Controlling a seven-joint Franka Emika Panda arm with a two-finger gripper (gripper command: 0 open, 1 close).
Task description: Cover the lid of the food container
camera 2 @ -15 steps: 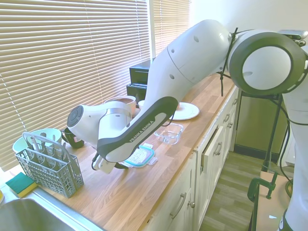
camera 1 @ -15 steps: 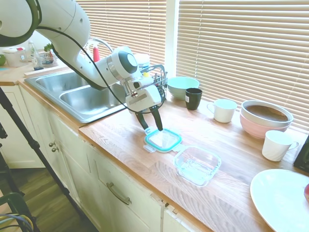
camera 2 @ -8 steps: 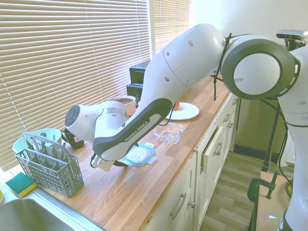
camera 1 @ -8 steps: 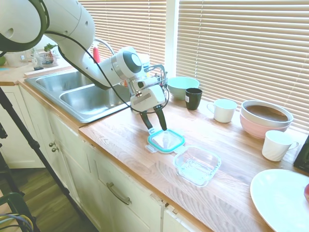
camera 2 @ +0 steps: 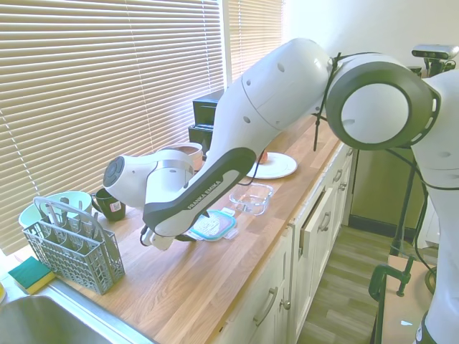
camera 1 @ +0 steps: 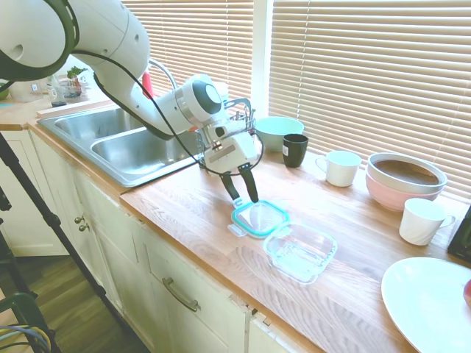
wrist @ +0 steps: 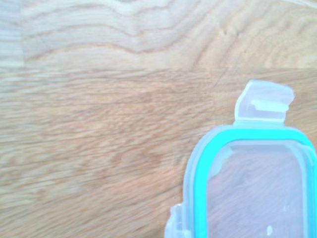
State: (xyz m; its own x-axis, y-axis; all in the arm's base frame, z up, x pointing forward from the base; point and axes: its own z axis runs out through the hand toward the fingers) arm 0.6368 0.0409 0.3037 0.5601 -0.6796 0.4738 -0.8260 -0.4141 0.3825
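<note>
Open gripper touches the far-left edge of the lid (camera 1: 260, 218), which is lying flat on the wooden counter (camera 1: 184, 209). The lid sits just left of the container (camera 1: 300, 251), overlapping its near corner, not yet seated. Mugs and bowls stand well apart toward the window; the counter's front edge is near.

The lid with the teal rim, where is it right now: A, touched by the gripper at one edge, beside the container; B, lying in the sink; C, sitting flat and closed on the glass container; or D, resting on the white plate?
A: the open gripper touches the edge of the lid nearest the sink, and the lid sits just beside the open food container, not yet over it.
</note>
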